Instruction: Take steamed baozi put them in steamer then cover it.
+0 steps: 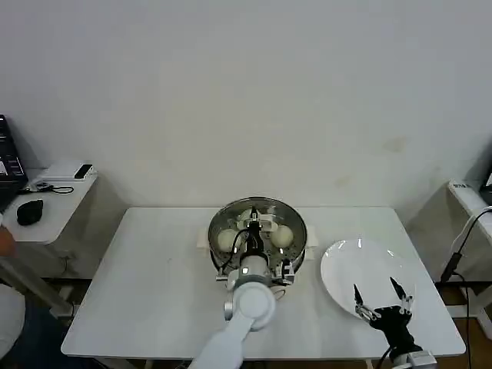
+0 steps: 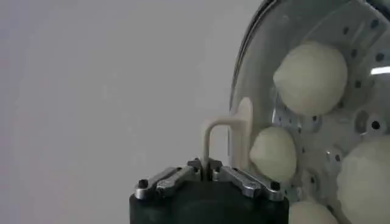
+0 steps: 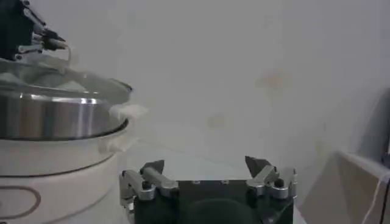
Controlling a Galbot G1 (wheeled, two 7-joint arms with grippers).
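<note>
Polished steel on the steamer (image 1: 257,231), mirror-bright along the wall, with a perforated steel tray (image 2: 356,122) inside, shiny; smooth matt white plastic on the base (image 3: 55,182); clear glossy glass for the cover (image 3: 55,82), rimmed in bright metal, with a smooth cream plastic handle (image 2: 225,137); soft, smooth, matt cream skin on the baozi (image 2: 311,78); glossy white glaze on the plate (image 1: 361,269), catching a highlight; matt white top on the table (image 1: 146,292); matt black housing and bare brushed-metal links on the left gripper (image 2: 208,173) and right gripper (image 3: 207,173); flat matt paint on the wall (image 1: 246,92).
</note>
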